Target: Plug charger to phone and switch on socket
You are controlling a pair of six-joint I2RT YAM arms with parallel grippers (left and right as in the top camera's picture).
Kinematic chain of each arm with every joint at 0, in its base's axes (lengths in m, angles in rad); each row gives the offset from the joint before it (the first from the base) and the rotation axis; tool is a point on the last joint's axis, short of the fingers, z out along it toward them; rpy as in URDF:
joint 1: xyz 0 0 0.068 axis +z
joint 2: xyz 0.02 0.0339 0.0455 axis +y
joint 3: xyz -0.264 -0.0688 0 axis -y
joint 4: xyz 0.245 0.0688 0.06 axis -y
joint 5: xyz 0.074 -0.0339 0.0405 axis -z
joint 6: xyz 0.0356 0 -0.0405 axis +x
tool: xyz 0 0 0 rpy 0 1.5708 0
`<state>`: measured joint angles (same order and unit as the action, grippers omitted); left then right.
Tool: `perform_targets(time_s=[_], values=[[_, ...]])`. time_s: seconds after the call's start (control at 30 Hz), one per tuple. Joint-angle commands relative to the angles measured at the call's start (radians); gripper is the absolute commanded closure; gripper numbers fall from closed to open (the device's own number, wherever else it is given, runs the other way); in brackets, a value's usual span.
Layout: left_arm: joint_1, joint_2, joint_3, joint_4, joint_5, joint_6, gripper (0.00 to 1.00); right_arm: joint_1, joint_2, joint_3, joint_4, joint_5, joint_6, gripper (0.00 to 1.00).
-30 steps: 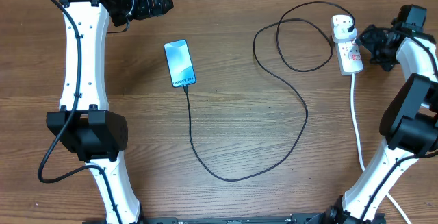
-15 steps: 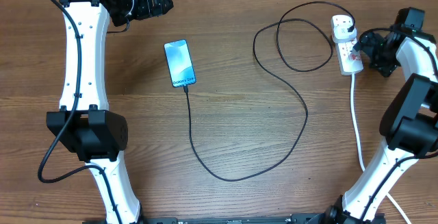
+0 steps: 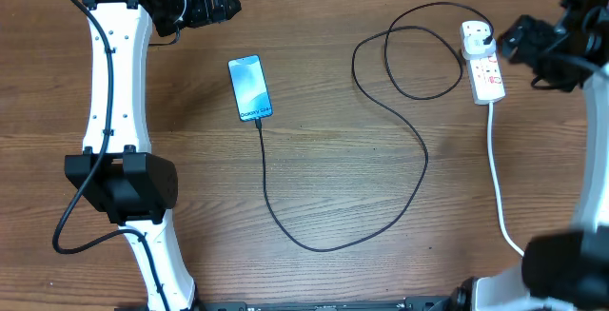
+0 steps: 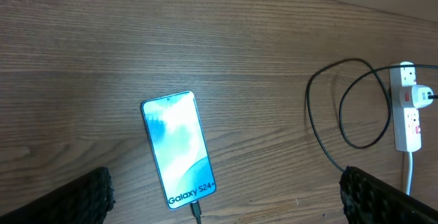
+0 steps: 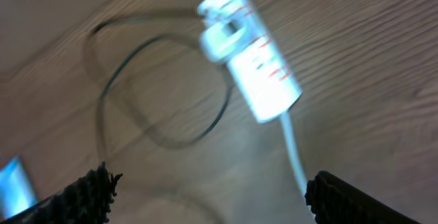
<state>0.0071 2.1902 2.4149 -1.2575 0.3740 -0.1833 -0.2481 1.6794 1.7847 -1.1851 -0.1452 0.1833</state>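
The phone [image 3: 250, 87] lies screen up left of the table's middle, showing "Galaxy S24+"; it also shows in the left wrist view [image 4: 178, 148]. The charger cable [image 3: 419, 149] runs from the phone's bottom end in a long loop to its white plug [image 3: 487, 35] in the socket [image 3: 482, 64], a white power strip at the far right. The connector tip [image 4: 195, 207] sits in the phone. My left gripper [image 3: 217, 2] is open and empty at the far left, away from the phone. My right gripper [image 3: 514, 40] is open and empty, just right of the socket [image 5: 250, 59].
The socket's thick white cord [image 3: 497, 173] runs down the right side towards the front edge. The left arm's white links [image 3: 119, 92] stand along the left side. Bare wooden tabletop [image 3: 190, 206] lies between the arm and the cable.
My right arm has lifted and pulled back from the socket, its gripper now higher and further right. The right wrist view is blurred by motion. The left arm, phone and cable have not moved.
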Motion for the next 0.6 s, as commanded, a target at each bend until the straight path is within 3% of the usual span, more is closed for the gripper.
perform_targets(time_s=[0.0, 0.13, 0.4, 0.57], values=[[-0.001, -0.011, 0.009, 0.001, 0.011, 0.004, 0.0, 0.077, -0.116, 0.014, -0.064, -0.018, -0.035, 0.09], [-0.001, -0.011, 0.009, 0.001, 0.011, 0.004, 0.0, 0.174, -0.25, 0.014, -0.171, -0.02, -0.031, 0.0], [-0.001, -0.011, 0.009, 0.001, 0.011, 0.004, 0.0, 0.306, -0.441, 0.014, -0.31, -0.224, -0.024, 0.0], [-0.001, -0.011, 0.009, 0.001, 0.011, 0.004, 0.0, 0.31, -0.469, 0.014, -0.34, -0.223, -0.055, 0.0]])
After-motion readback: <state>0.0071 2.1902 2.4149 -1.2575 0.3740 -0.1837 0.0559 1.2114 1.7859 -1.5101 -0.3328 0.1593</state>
